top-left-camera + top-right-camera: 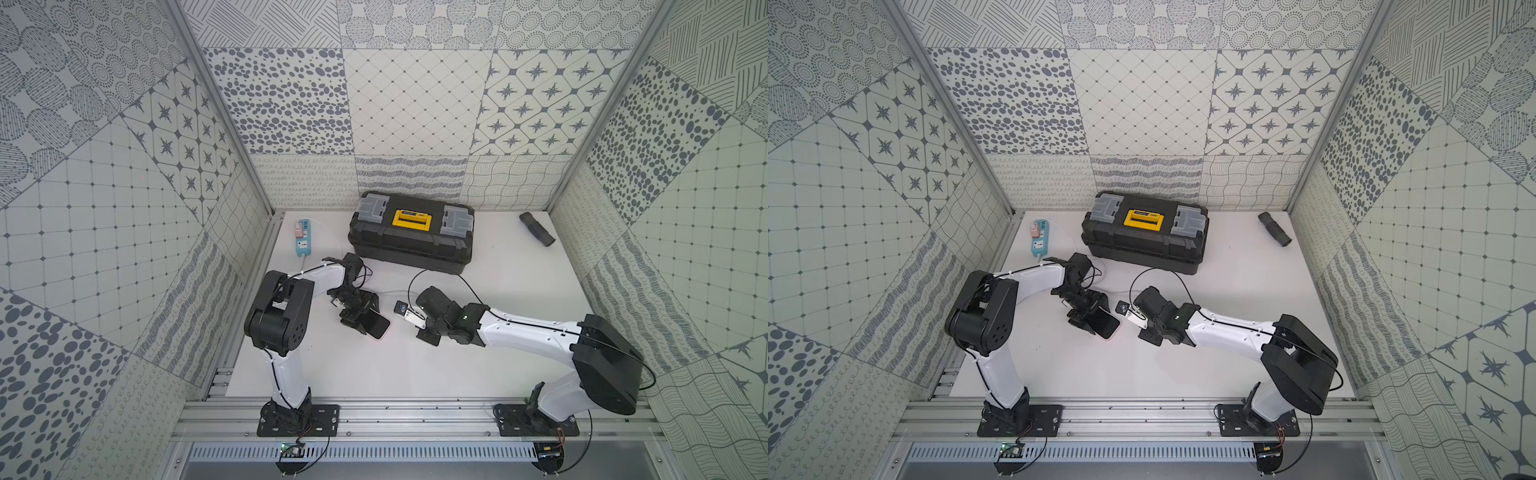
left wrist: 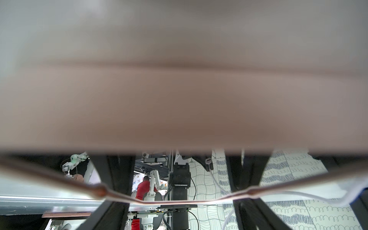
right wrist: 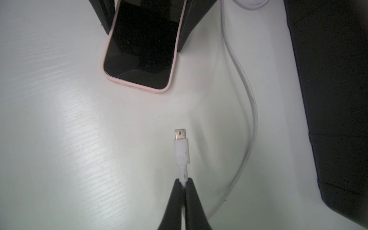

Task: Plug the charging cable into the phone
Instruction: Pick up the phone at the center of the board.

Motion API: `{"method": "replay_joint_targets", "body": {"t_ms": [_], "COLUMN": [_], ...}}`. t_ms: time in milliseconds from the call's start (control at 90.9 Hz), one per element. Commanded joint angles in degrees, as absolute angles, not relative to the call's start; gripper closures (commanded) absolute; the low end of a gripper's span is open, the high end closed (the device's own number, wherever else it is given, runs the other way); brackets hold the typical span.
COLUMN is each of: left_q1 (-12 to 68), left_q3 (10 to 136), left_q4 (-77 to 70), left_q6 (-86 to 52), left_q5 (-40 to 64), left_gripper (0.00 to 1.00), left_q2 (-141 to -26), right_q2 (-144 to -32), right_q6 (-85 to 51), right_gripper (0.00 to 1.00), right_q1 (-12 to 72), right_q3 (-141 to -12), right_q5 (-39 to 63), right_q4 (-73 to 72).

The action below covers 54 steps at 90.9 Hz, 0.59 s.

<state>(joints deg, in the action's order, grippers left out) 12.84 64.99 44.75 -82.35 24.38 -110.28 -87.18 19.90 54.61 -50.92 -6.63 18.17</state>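
Phone [image 3: 139, 59]: lies flat and screen up on the table [image 1: 498, 332], just in front of the toolbox [image 1: 411, 237] toward its left end. The left gripper [image 1: 363, 318] has its jaws pressed on both long edges. One short end juts free; the port is too small to see.

Cable [image 3: 253, 111]: white, with slack curving along the toolbox front. The right gripper [image 3: 184, 180] pinches the cord just behind the connector [image 3: 180, 137]. The tip is aimed at the phone's free end, apart from it and offset sideways.

Step, judged: centre the tip on the rim's middle, square its axis, and push straight in. The grip sits on cord, so the plug may flex.

Toolbox: black, beside the right gripper's path. It crowds that side.

Power strip [image 1: 302, 237]: left of the toolbox.

Tube [image 1: 537, 228]: black, right of the toolbox, well apart.
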Motion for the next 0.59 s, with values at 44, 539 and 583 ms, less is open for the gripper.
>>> {"method": "replay_joint_targets", "body": {"t_ms": [44, 539, 583], "left_q1": [12.7, 12.57, 12.59], "left_q3": [65.23, 66.7, 66.56], "left_q4": [42.3, 41.73, 41.39], "left_q6": [-74.85, -76.19, -76.85], "left_q5": [11.14, 20.16, 20.85], "left_gripper": [1.0, 1.0, 1.0], "left_q2": [-112.49, -107.28, -106.96], "right_q2": [-87.97, -87.72, -87.65], "right_q6": [19.77, 19.76, 19.42], "right_gripper": [1.0, 1.0, 1.0], "right_q1": [54.46, 54.71, 54.87], "right_q3": [-52.22, -53.33, -53.48], "right_q5": [-6.9, -6.69, -6.42], "right_q4": [15.44, 15.46, 15.43]}}
